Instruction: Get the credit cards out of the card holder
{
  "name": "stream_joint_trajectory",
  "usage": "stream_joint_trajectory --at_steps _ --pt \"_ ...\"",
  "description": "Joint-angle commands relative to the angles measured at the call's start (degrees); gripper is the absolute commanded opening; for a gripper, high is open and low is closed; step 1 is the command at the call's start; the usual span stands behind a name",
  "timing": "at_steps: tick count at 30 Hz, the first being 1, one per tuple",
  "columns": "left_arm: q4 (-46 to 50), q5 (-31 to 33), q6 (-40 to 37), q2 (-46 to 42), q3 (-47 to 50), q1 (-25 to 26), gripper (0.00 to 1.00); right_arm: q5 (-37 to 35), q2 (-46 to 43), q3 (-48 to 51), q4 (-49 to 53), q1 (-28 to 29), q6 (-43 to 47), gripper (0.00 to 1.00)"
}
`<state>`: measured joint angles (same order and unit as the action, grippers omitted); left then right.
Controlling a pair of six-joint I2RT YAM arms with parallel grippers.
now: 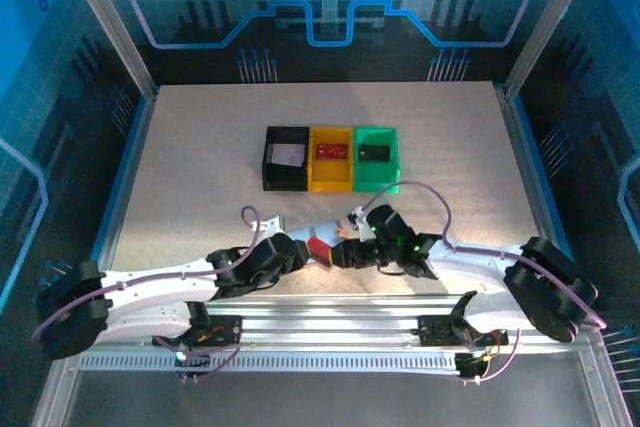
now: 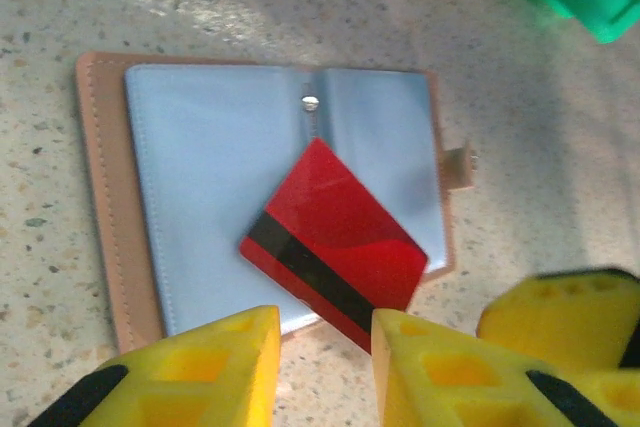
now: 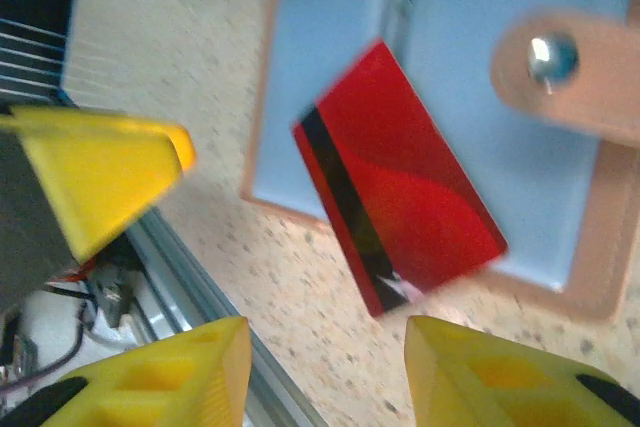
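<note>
A red card [image 2: 335, 242] with a black stripe lies slanted on the open card holder [image 2: 190, 197], across its pale blue-grey inside. One corner of the card hangs over the pinkish-tan edge nearest the left pincer [image 2: 325, 325] and reaches the gap between that pincer's yellow fingers. These fingers are spread apart and pinch nothing.

The left wrist view is sharp and shows the stitched border of the holder. One yellow finger of the right pincer [image 2: 560, 312] sits just to the side.

The right wrist view is blurred. It shows the same card just ahead of the right pincer [image 3: 328, 335], whose fingers are also spread and hold nothing. Here a pinkish snap tab [image 3: 590, 87] with a metal stud lies over the holder's right half.

From the top view, both pincers meet at the holder on the pale speckled surface [image 1: 200, 167]. Well beyond them, three bins stand touching in a row. The black bin [image 1: 270, 172] holds a whitish card [image 1: 289, 155], the yellow bin [image 1: 331, 182] holds a second red card [image 1: 331, 151], and the green bin [image 1: 377, 182] holds a black card [image 1: 374, 151].
</note>
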<state>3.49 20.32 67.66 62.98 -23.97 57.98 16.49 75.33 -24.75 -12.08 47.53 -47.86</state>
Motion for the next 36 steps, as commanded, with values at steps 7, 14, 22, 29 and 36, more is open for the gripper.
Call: stream_joint_trajectory --at_steps 7,14,22,29,36 --pt "-1.55 -8.55 0.69 8.83 -2.72 -4.92 0.37 -10.76 2.00 5.80 -6.24 4.39 -15.66 0.43" --pt "-3.75 -12.79 0.26 16.06 -5.18 -6.21 0.37 -12.12 4.97 6.50 -12.57 4.98 -18.24 0.38" --pt "-5.59 -15.26 0.77 20.93 -5.65 -6.21 0.35 -12.00 10.61 8.00 -22.03 4.51 -20.91 0.36" --pt "-4.49 -17.04 0.81 24.04 -6.57 -6.16 0.34 -16.81 6.60 8.06 -17.07 4.24 -18.87 0.33" --pt "-4.28 -18.71 1.09 27.49 -7.45 -6.16 0.32 -21.39 -0.78 8.32 -8.08 3.28 -18.41 0.36"
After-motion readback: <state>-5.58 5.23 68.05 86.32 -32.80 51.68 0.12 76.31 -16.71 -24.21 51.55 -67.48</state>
